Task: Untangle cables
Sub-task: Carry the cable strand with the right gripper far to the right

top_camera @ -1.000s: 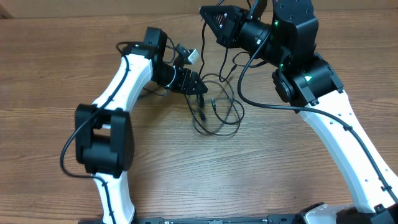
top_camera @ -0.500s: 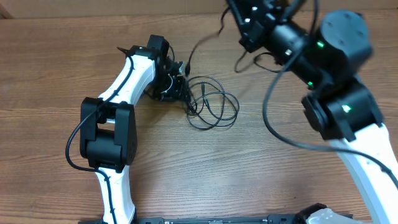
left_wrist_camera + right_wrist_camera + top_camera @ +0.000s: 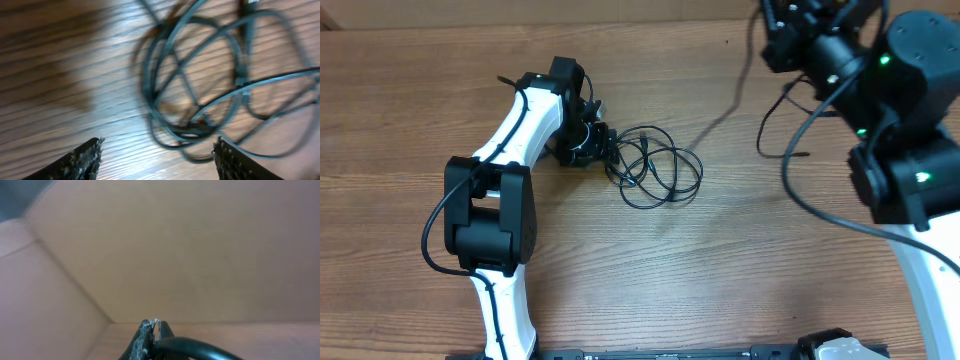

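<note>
Overhead, the cables (image 3: pixel 658 175) lay on the wooden table (image 3: pixel 420 80) as a small bundle of overlapping black loops, just beside the left arm's tip. One lifted strand (image 3: pixel 725 105) hung clear of the bundle from the right arm at the top right edge, blurred along its length.

The task looked partly under way. One cord had been drawn clear, but the loops on the table still crossed each other in several places. Most of the separating appeared to be left.

The left wrist view showed what the overhead could not. The left gripper (image 3: pixel 155 160) was spread wide and held nothing, and the loops lay on the wood just ahead of its two dark fingertips (image 3: pixel 85 157). That picture was blurred, so it could not be told which loop passed over which.

The right wrist view showed the right gripper (image 3: pixel 152 326) pinched closed on a black cord that curved off to the lower right. It appeared to be the lifted strand. Behind it was only plain brown cardboard, with no bundle in sight. The overhead alone showed both arms well apart and the strand hanging from the right arm, clear of the bundle.
</note>
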`<action>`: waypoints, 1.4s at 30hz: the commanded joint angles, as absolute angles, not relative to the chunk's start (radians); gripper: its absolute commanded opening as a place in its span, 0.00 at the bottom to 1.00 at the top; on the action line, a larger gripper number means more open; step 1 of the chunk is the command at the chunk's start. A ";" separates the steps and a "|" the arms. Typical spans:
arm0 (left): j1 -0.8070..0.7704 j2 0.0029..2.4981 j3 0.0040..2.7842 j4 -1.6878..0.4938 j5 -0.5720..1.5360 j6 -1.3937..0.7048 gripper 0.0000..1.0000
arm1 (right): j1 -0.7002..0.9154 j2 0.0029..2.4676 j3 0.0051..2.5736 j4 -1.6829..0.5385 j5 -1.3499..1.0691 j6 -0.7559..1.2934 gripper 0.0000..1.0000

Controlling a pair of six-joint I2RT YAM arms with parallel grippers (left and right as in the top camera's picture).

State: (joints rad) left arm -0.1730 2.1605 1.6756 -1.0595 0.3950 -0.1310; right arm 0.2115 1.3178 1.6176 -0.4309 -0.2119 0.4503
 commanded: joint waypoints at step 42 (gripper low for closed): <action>-0.092 1.990 1.815 -1.082 0.539 -0.146 1.00 | -0.699 1.831 1.637 -0.991 -0.210 0.471 0.04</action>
State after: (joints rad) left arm -0.0937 1.9942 1.8072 -1.0786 0.5278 -0.1436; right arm -0.6765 1.8008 1.6176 -0.9810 -0.2321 0.4530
